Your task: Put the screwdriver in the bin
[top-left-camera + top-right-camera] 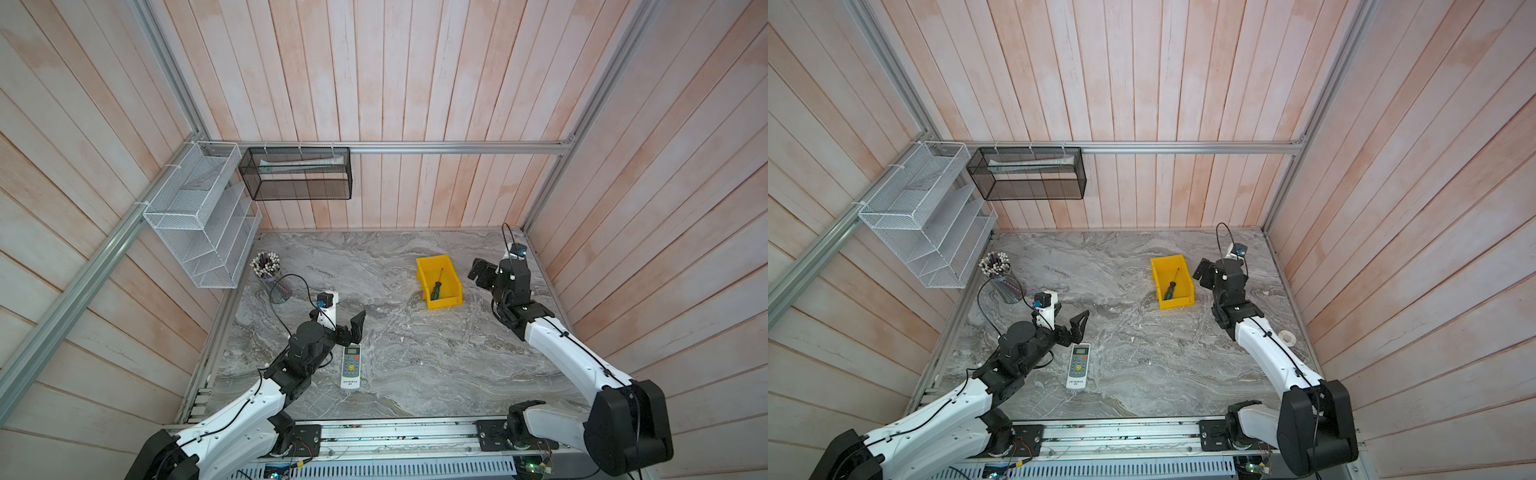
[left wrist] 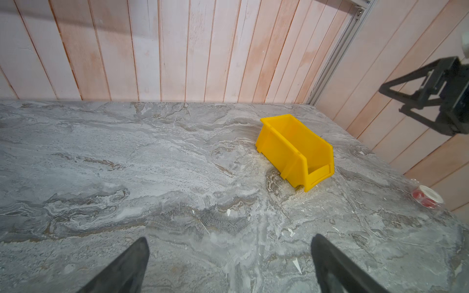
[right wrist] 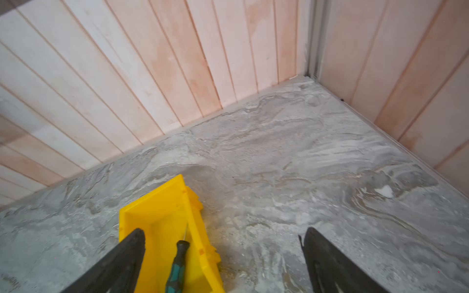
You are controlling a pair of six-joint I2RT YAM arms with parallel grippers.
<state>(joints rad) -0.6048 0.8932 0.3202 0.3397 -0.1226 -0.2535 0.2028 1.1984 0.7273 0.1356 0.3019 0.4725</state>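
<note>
Two end effectors flank the bin (image 1: 420, 276). Well left of it, the left end effector (image 2: 229, 238) hovers with jaws wide and empty. Inside the bin lies the screwdriver (image 1: 436, 286), its long axis along the bin's length, handle toward the low front lip. Just right of the bin, the right end effector (image 3: 222, 229) is the nearer one, spread wide and holding nothing; it likely only needs to withdraw.
</note>
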